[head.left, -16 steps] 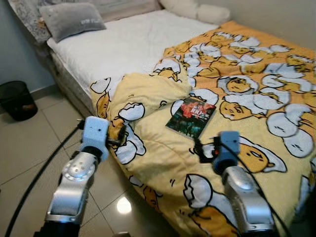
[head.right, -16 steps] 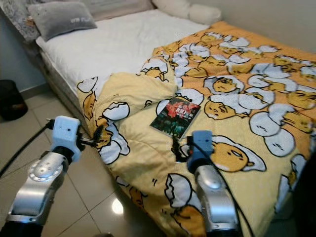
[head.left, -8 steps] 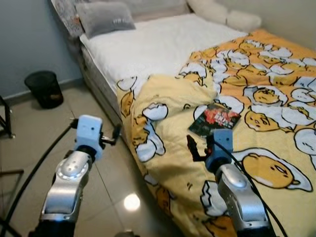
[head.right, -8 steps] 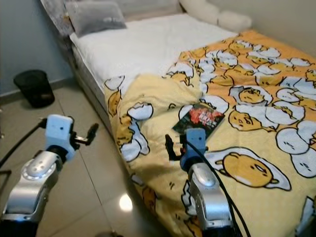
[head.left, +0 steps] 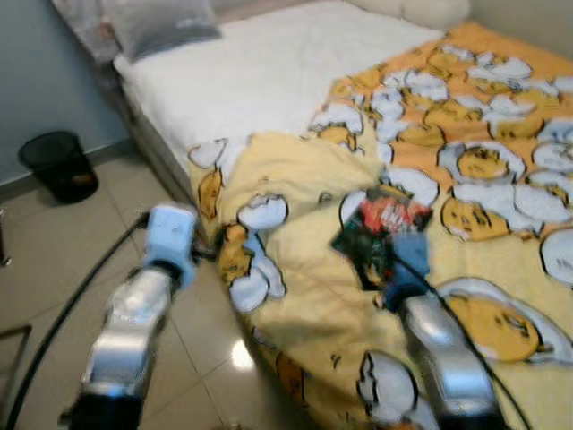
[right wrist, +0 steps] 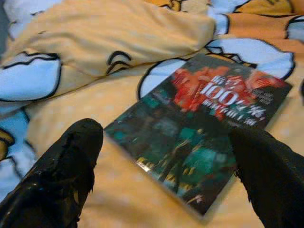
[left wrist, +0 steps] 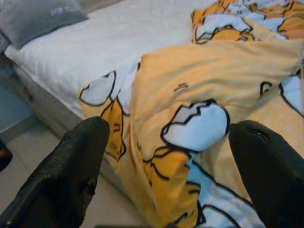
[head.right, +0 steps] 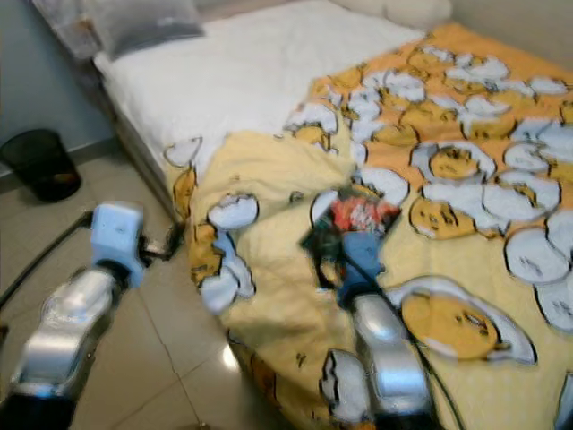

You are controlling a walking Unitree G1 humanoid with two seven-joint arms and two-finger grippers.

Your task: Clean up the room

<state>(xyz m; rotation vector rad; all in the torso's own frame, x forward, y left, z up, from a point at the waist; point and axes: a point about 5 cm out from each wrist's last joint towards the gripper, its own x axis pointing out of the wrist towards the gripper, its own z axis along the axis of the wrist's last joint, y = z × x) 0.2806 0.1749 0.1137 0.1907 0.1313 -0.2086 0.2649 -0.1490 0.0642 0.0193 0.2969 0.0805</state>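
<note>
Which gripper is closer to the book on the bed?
Right. The right gripper hovers open directly over the book; the left gripper is off by the duvet's folded corner.

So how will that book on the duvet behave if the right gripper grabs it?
The book looks thin and glossy, so probably light, slightly bendy and slippery. Lying flat on the soft duvet, its edge may sink under the open right gripper.

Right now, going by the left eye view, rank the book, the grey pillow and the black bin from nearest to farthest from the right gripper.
1. The book: lies on the yellow blanket directly at the open right gripper.
2. The black bin: on the floor, far to the robot's left.
3. The grey pillow: at the head of the bed.
Bin and pillow are fairly close to call.
</note>
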